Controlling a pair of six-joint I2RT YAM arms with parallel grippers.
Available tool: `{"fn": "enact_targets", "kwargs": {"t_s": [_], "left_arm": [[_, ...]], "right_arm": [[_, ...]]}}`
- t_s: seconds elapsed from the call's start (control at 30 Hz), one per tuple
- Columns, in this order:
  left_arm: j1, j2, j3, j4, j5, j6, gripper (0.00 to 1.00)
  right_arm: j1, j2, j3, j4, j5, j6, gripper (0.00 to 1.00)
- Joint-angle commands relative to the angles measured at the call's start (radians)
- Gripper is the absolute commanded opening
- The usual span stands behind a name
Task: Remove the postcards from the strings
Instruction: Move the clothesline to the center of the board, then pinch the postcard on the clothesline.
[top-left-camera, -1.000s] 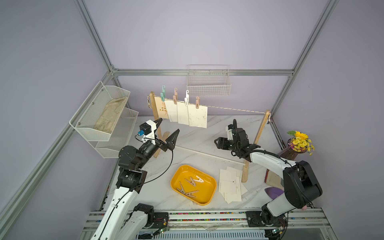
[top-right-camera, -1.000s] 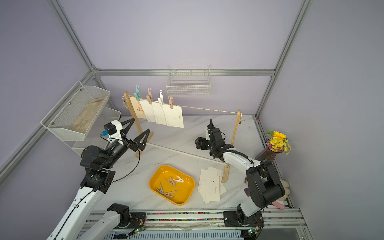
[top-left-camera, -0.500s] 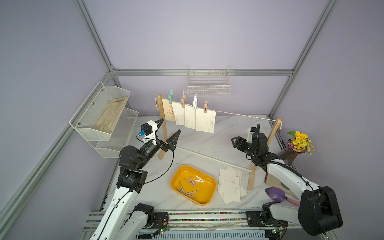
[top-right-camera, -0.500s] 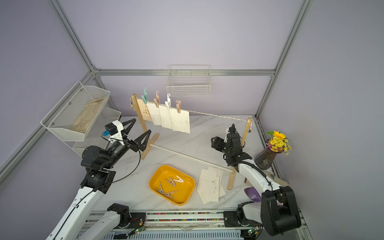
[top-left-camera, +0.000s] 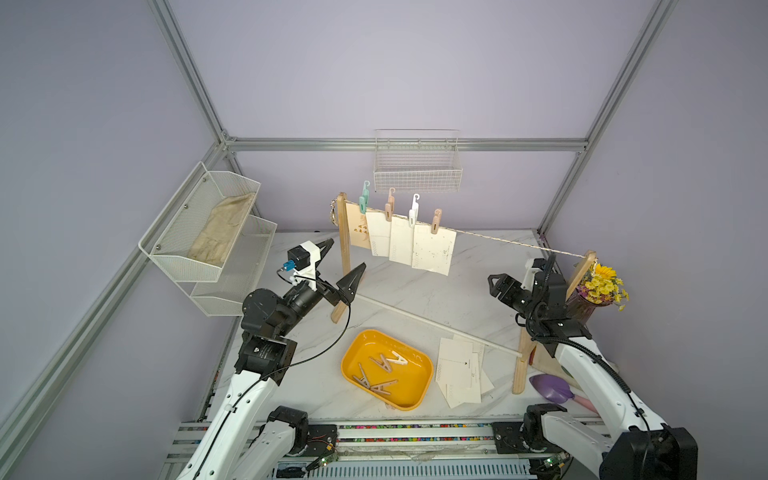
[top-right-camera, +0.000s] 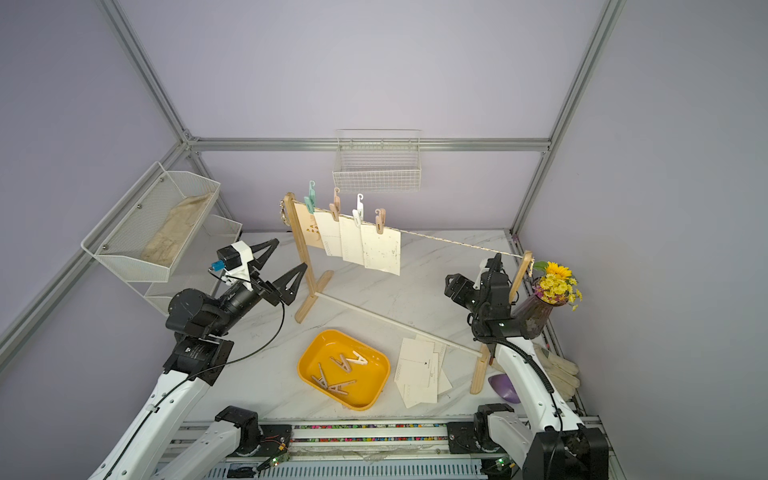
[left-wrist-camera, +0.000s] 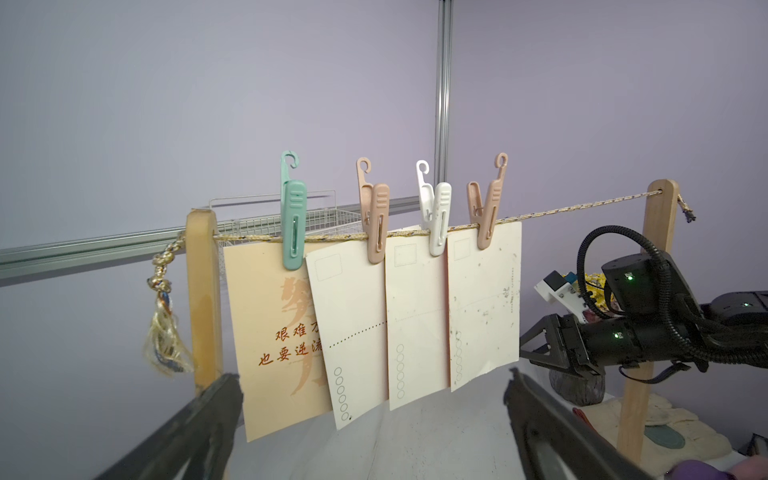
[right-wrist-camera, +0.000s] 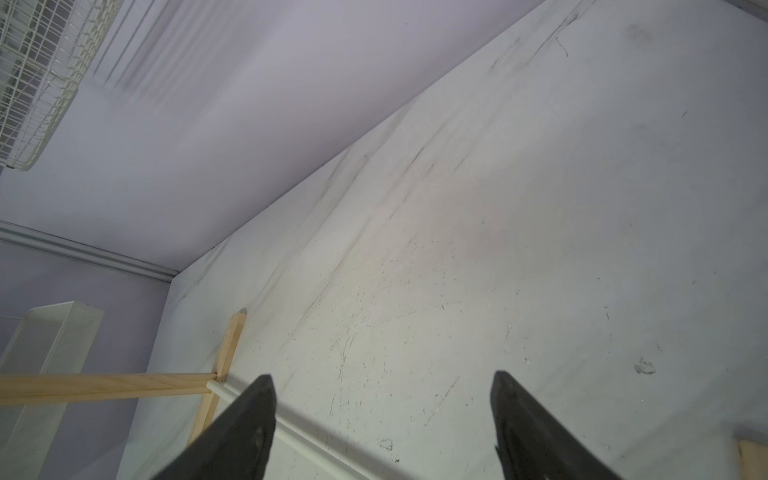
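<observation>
Now left tool (left-wrist-camera: 370, 376) agape before postcards (left-wrist-camera: 415, 316); right tool (right-wrist-camera: 381, 376) agape (empty), well apart from them.

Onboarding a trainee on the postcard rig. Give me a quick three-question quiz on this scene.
1. How many postcards hang from the string?
2. True or false: the yellow tray holds loose clothespins.
3. The card pile lies: A) in the tray, B) on the table beside the tray, C) in the wall basket.
Key: 1) four; 2) true; 3) B.
</observation>
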Motion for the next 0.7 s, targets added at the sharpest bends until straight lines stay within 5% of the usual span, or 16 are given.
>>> {"fn": "enact_targets", "kwargs": {"t_s": [0.0,0.17,0.37,0.67], "left_arm": [[-0.009,0.014,0.029,0.021,0.089,0.000,1.00],[-0.028,0.056,0.059,0.043,0.210,0.004,1.00],[-0.066,0.125,0.112,0.046,0.349,0.010,0.92],[-0.116,0.238,0.219,-0.017,0.430,0.034,0.85]], "right_arm": [[-0.006,0.008,0.017,-0.003,-0.175,-0.097,0.83],[0.020,0.069,0.033,0.061,-0.624,-0.161,0.80],[0.264,0.106,0.090,-0.110,-0.689,-0.355,0.80],[0.414,0.048,0.148,-0.181,-0.889,-0.421,0.77]]}}
